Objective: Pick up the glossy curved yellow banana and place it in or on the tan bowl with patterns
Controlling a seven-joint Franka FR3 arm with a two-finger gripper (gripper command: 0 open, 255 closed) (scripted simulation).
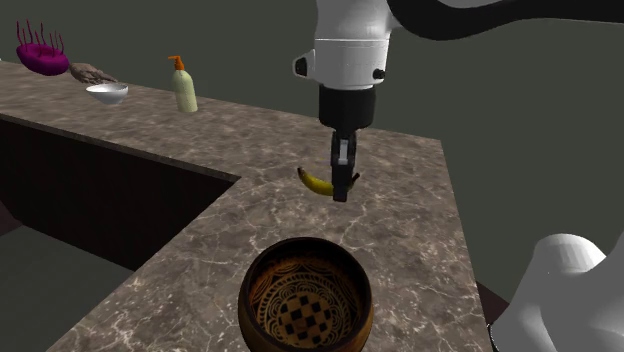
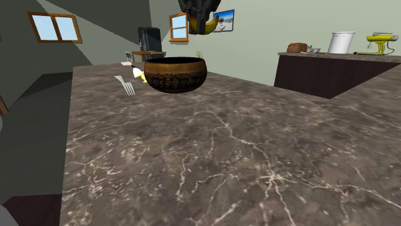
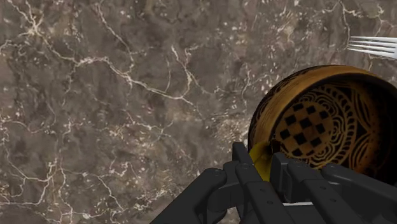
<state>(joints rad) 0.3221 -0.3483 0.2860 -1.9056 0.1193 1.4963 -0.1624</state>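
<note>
Clearly the gripper (image 1: 343, 188) is closed around the yellow banana (image 1: 316, 181), its black fingers clasping the fruit near one end while the rest curves out to the shoulder view's left. The banana hangs in the air above the marbled brown surface (image 1: 400, 230), clear of it and not in the bowl. In the second exterior view the fruit shows as a yellow curve under the fingers, higher than the bowl's rim.

The tan bowl (image 1: 305, 297) stands upright on the surface, nearer the shoulder camera than the gripper. Its inside carries a checkered centre ringed by dark scrollwork, and that pattern lies fully open to view. From the wrist view the bowl sits just beside the fingertips, with a sliver of yellow between them.

A silver fork (image 2: 125, 85) lies on the surface near the bowl, apart from it.

On the far stretch of the surface in the shoulder view stand a pale pump bottle (image 1: 183, 86) and a small white bowl (image 1: 107, 93); what the white bowl holds cannot be told. A white tub (image 2: 340, 42) stands on another counter in the second exterior view.
</note>
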